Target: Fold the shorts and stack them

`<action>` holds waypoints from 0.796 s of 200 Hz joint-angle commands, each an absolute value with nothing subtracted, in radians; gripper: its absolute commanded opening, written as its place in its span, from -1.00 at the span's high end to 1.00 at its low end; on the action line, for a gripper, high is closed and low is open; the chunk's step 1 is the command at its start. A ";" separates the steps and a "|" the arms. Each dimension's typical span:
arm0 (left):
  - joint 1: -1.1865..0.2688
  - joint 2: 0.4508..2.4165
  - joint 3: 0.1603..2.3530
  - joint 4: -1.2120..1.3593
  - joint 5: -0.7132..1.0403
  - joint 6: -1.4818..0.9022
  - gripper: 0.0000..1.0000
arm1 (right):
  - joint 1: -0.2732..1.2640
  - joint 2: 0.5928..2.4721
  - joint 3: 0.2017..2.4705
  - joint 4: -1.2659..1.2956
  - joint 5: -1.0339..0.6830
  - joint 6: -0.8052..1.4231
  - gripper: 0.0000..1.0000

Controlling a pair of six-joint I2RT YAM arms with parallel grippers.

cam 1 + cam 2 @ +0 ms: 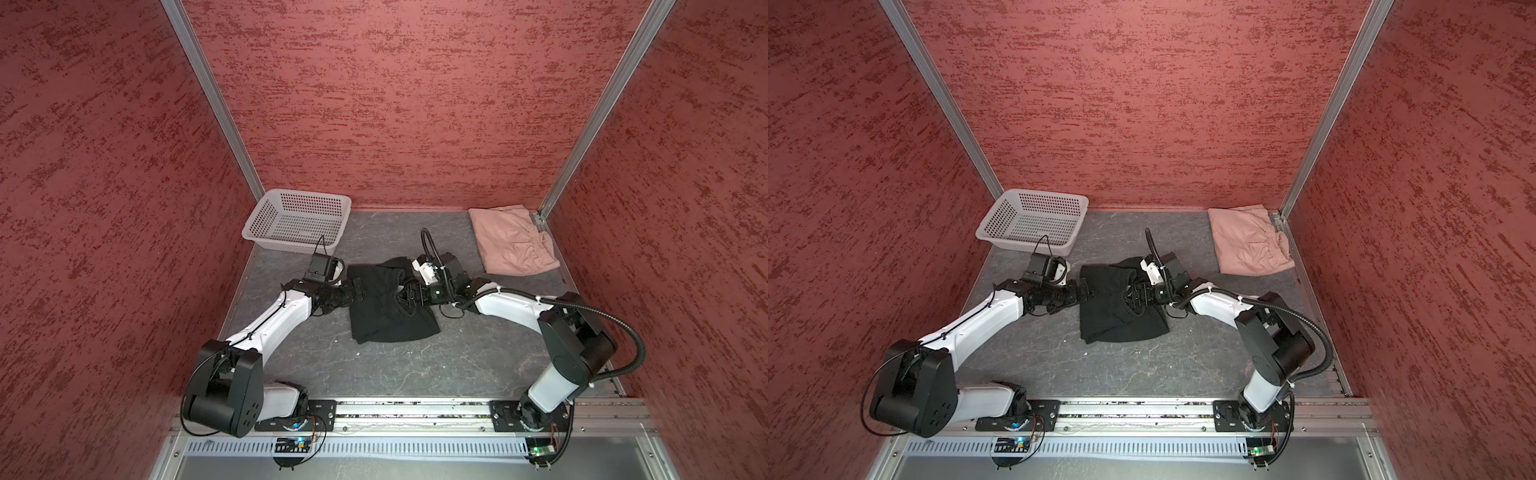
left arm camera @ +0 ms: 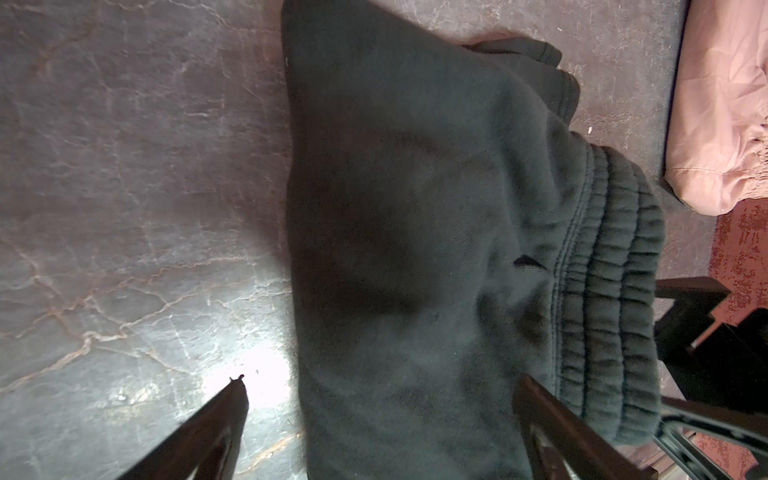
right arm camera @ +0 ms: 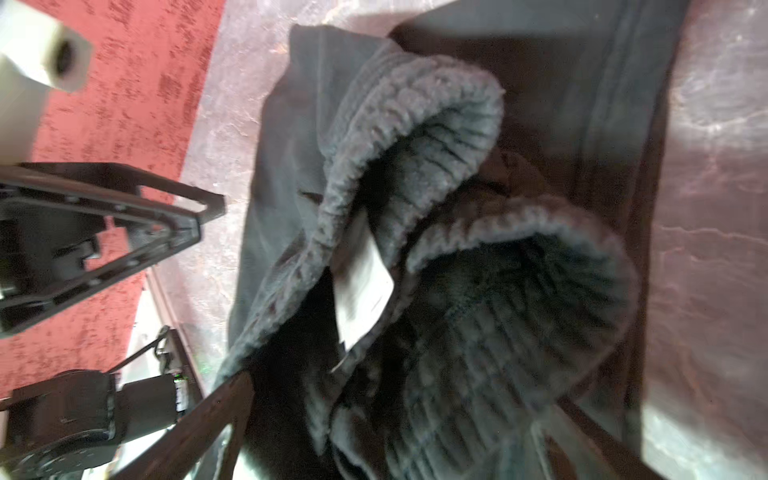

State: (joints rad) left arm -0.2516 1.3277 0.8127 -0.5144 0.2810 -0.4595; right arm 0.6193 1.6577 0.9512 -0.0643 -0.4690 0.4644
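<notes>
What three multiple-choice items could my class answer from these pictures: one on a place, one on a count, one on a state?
1. Where on the table do the pink shorts lie? A near edge; B far right corner; C far left corner.
2. How many shorts lie in the basket? A two; B one; C none.
3. The left gripper, at the black shorts, is: A open; B shut on fabric; C shut on nothing.
Answers: B, both top views show them there; C, its mesh floor is bare; A, the left wrist view shows its jaws far apart.
</notes>
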 commanded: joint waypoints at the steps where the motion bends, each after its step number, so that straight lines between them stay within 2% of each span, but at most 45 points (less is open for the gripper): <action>1: -0.250 1.340 0.806 -0.497 0.289 -0.455 -0.99 | 0.623 1.576 0.934 -0.107 -0.459 0.489 -0.98; 32: -0.250 1.340 0.804 -0.496 0.282 -0.448 -0.99 | 0.615 1.529 0.917 -0.128 -0.451 0.510 -0.98; 56: -0.250 1.346 0.804 -0.491 0.285 -0.446 -0.99 | 0.618 1.583 0.921 -0.069 -0.511 0.554 -0.98; 107: -0.253 1.336 0.799 -0.500 0.290 -0.450 -0.99 | 0.622 1.613 0.936 -0.148 -0.436 0.545 -0.97; 159: -0.253 1.352 0.790 -0.491 0.285 -0.448 -0.99 | 0.640 1.665 0.930 -0.006 -0.517 0.576 -0.97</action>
